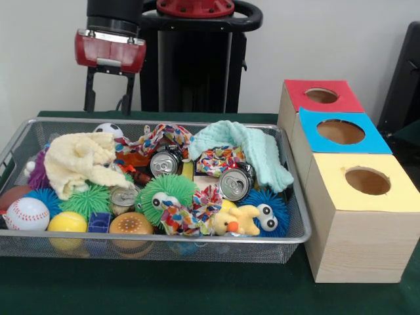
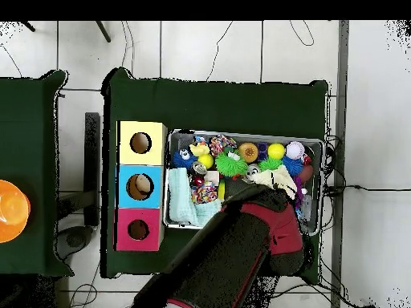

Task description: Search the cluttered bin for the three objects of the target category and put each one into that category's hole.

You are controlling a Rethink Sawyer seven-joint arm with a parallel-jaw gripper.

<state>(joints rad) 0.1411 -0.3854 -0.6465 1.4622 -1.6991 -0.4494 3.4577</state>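
- Cluttered wire bin (image 1: pixel 295 237), front view: a shallow silver mesh tray on the dark green table cloth (image 1: pixel 197 289), filled to the rim with toys, cloths and cans.
- Three drink cans lie in the bin with their silver tops facing the camera. One can (image 1: pixel 164 163) is near the bin's middle, a second can (image 1: pixel 235 184) is right of middle, and a third can (image 1: pixel 123 197) is left of middle.
- Two plain cloths lie in the bin: a pale yellow cloth (image 1: pixel 82 161) over its left part and a mint cloth (image 1: pixel 246 149) over its far right part.
- Two fuzzy balls with eyes sit towards the bin's front, one green (image 1: pixel 164 193) and one blue (image 1: pixel 266 213).
- One baseball (image 1: pixel 26 214), one yellow ball (image 1: pixel 67 223) and one burger toy (image 1: pixel 130 224) sit along the bin's front left.
- Three wooden boxes stand in a row just right of the bin, each with one round hole. The red box (image 1: pixel 321 96) is farthest back, the blue box (image 1: pixel 340 132) is in the middle and the yellow box (image 1: pixel 367 181) is nearest.
- The gripper (image 1: pixel 108 108) hangs above the bin's far left corner with its fingers spread and nothing between them.
- Overhead view: the bin (image 2: pixel 241 133) lies beside the three boxes, yellow (image 2: pixel 141 143), blue (image 2: pixel 140 186) and red (image 2: pixel 138 229).
- The arm (image 2: pixel 233 257) covers one long side of the bin, so I cannot tell the claw's state in this view.
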